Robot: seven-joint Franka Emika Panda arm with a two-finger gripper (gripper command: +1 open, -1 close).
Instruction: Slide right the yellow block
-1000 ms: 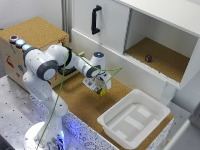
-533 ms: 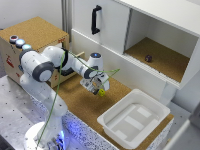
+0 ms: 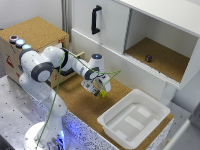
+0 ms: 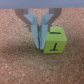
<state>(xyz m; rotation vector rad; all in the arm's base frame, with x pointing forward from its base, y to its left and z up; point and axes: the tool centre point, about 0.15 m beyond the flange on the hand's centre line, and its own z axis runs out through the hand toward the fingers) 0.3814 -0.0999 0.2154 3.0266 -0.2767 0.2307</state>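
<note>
The yellow block (image 4: pixel 54 41) is a small bright cube with dark markings, lying on the cork surface. In the exterior view the yellow block (image 3: pixel 103 93) sits just below the arm's tip, between the cabinet front and the white tub. My gripper (image 4: pixel 40 44) is down at the surface with its fingers pressed together and nothing between them. One finger (image 4: pixel 43 35) rests against the block's side. From outside, the gripper (image 3: pixel 99 90) stands on the side of the block toward the exterior view's left.
A white tub (image 3: pixel 111 116) stands close by, toward the exterior view's right and front. Behind the gripper is a white cabinet with a black handle (image 3: pixel 94 19); a small dark ball (image 3: pixel 148 58) lies in its open compartment. A brown box (image 3: pixel 35 35) stands at the exterior view's left.
The gripper has moved a little sideways beside the block. The block has barely shifted.
</note>
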